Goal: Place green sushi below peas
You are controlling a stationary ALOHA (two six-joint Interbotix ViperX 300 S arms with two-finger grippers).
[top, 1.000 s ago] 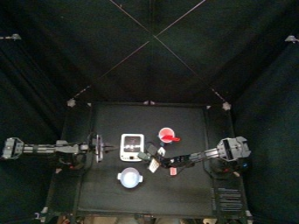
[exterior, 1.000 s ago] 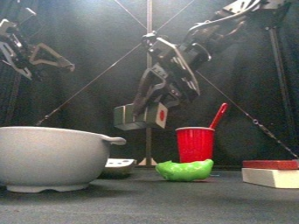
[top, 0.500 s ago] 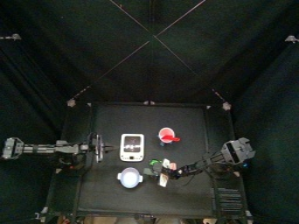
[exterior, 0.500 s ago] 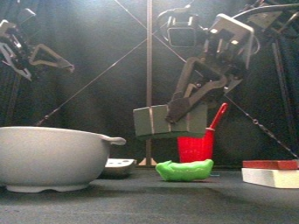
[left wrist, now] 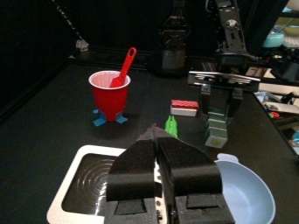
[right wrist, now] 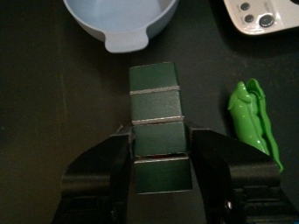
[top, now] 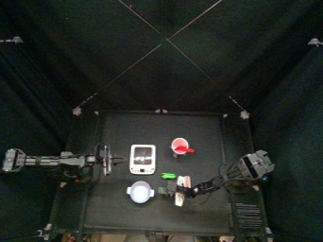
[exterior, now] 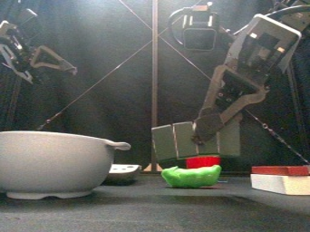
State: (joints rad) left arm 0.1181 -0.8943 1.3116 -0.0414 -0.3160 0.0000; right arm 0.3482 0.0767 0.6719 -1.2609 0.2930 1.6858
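One second on, the right pincer [right wrist: 158,144], pinching the green sushi [right wrist: 155,92], has dropped nearly to the table [right wrist: 47,114], peas [right wrist: 254,122] just beside it, so release looks close.

Black curtains [top: 76,57] close in the back and sides of the pen, hanging in soft folds. Thin cords [top: 164,38] cross along the back wall to the corner posts. The black tabletop [top: 120,128] sits in the middle, matte. Past the curtains there is possibly a cluttered room [left wrist: 274,35], too dim to make out.
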